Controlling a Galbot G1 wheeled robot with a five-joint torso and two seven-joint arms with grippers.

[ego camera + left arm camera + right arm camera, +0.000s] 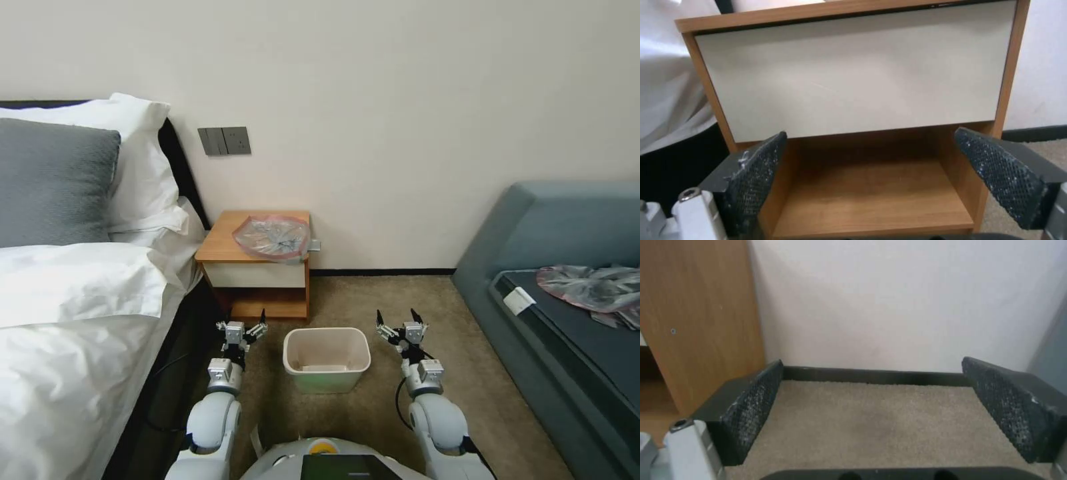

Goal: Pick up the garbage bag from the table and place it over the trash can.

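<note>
Both arms reach low over the carpet, the left hand (254,323) and right hand (399,319) each with fingers spread apart, flanking the trash can (326,359) on the floor. Beyond it, the garbage bag (273,235) lies crumpled on the desk (223,245) beside the bed (73,320).

The table's (223,248) left side lay hidden behind the bed (73,313), the sofa (560,280) and the grey bags (593,288) on it ran off the head view's right edge, but the trash can's (327,360) base was in sight.
</note>
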